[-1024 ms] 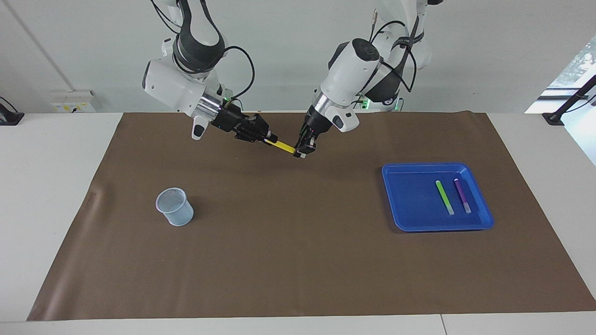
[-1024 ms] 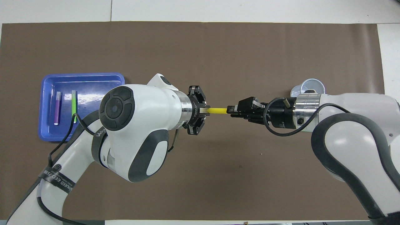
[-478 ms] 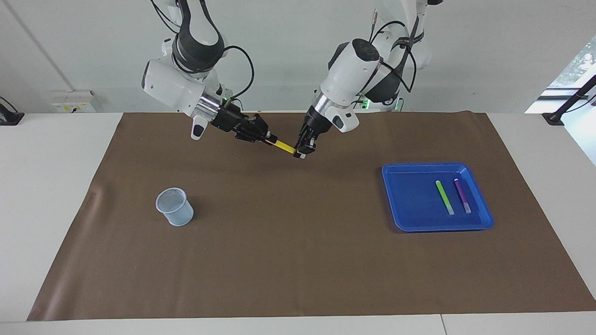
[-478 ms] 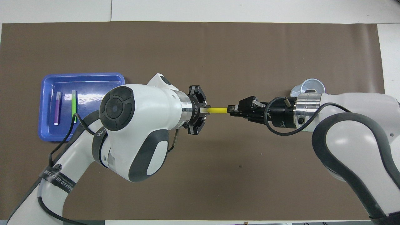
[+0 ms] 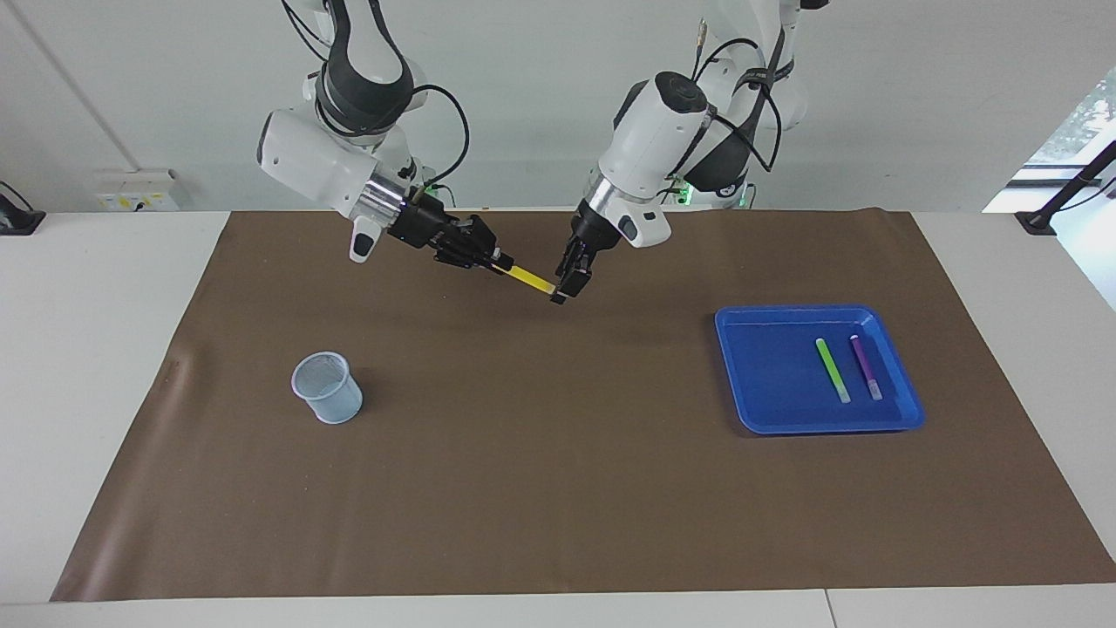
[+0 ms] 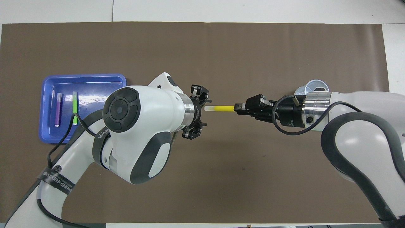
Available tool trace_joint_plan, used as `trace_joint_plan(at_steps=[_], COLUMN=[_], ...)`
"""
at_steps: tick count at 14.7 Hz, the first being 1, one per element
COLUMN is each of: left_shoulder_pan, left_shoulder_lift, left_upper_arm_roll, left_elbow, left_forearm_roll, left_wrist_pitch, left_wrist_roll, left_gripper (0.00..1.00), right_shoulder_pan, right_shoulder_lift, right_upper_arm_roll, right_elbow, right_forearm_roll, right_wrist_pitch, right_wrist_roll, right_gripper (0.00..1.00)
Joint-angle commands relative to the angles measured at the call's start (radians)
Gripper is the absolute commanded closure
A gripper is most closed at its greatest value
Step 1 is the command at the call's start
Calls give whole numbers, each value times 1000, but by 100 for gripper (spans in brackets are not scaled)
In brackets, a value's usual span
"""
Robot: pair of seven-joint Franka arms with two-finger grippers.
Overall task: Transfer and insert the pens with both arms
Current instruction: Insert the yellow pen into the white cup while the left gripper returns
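Well toward the right arm's end of the brown mat (image 5: 558, 488), a pale mesh cup (image 5: 327, 399) stands upright, farther from the robots than both grippers. Up in the air over the mat's middle strip, the right gripper (image 5: 501, 260) is clenched on one end of the yellow pen (image 5: 527, 277), which slopes down toward the left gripper (image 5: 562, 292). The left gripper's fingers (image 6: 198, 90) are spread apart, released, with the pen's pale end between them; whether it touches them I cannot tell. At the left arm's end, a blue tray (image 5: 767, 375) lies flat on the mat, and in it the green pen (image 5: 832, 370) and purple pen (image 5: 866, 367) lie side by side, apart.
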Motion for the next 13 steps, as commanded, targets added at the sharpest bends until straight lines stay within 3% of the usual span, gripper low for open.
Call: trace_joint_plan(at_steps=[1,4,6,10,13], left_shoulder_pan=[50,159,233,379,483], left_shoulder_lift=[-11,-11,-22,-98,-109], left_upper_arm_roll=[14,14,14,15,15], left_elbow=[-7,-29,-72,-234,-262], left_forearm_roll=[15,15,15,44,173], left_wrist_pitch=[-80,-59,-37,-47,-40], left_wrist_roll=[228,528,746,1275,1547], left_gripper=[0,0,0,0,0], right_shoulder_pan=[-63,-126,-163,-246,-263], right_shoulder_lift=[5,11,13,17,26], right_upper_arm_roll=[4,5,2,2,2], right_elbow=[56,180,216,210,179], right_forearm_roll=[-190,-576,-765,-1026,-1088], right_wrist_pitch=[-42,-199,-266,-248,-149], right_wrist_roll=[-20,-47,-196,-434,-494], right_gripper=[100,100,100,100,100])
